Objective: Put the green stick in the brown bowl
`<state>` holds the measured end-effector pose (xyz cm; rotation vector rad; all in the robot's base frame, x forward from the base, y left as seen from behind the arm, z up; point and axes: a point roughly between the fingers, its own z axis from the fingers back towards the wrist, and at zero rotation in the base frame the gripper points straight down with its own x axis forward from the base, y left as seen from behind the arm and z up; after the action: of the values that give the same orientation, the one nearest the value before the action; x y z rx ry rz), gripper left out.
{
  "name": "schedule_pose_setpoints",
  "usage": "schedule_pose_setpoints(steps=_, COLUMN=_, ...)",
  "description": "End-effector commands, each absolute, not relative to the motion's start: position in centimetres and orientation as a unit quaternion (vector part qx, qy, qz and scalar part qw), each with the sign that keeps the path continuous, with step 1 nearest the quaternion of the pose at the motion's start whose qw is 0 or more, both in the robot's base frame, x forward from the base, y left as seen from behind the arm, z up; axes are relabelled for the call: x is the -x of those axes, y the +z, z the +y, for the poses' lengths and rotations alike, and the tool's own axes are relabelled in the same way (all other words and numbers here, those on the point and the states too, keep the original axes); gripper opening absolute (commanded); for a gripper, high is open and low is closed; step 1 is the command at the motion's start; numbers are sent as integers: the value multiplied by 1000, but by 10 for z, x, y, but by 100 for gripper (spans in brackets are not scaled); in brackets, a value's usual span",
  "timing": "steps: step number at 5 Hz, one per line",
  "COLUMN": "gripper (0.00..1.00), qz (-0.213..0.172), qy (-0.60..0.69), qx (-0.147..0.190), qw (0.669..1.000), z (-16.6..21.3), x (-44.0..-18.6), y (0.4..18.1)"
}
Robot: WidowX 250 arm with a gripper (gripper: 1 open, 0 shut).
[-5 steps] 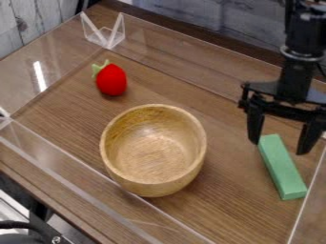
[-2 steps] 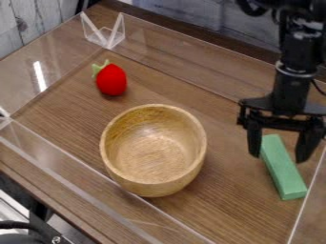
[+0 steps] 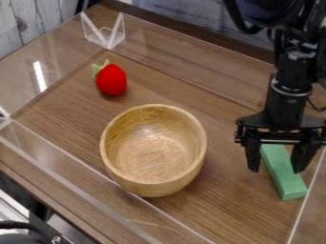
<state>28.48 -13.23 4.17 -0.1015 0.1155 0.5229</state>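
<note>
The gripper (image 3: 279, 150) is seen pointing straight down at the right side of the table (image 3: 76, 105), its two dark fingers spread as wide as they go and nothing held between them. The green stick (image 3: 285, 172) lies flat on the wood directly beneath it, just right of the brown bowl (image 3: 154, 148) and apart from it; the bowl is empty. The stick's long axis runs from far-left to near-right in the scene, and the fingers are placed either side of roughly its middle, so about half of its length extends toward the near edge. Whether the fingertips touch the table cannot be told. A closing across the stick's narrow width is judged to be the coming move, followed by a carry leftward to the bowl. A red strawberry toy (image 3: 111, 79) sits well apart, far-left.
</note>
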Motion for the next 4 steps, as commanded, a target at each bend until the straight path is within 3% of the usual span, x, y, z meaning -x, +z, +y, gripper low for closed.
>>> schedule_pose_setpoints(steps=1, gripper=100, qz=37, qy=251, qx=57, qw=966, z=-147, x=-289, y=44)
schedule_pose_setpoints(steps=4, gripper=100, qz=14, qy=223, qx=37, qw=974, z=-146, x=-293, y=35)
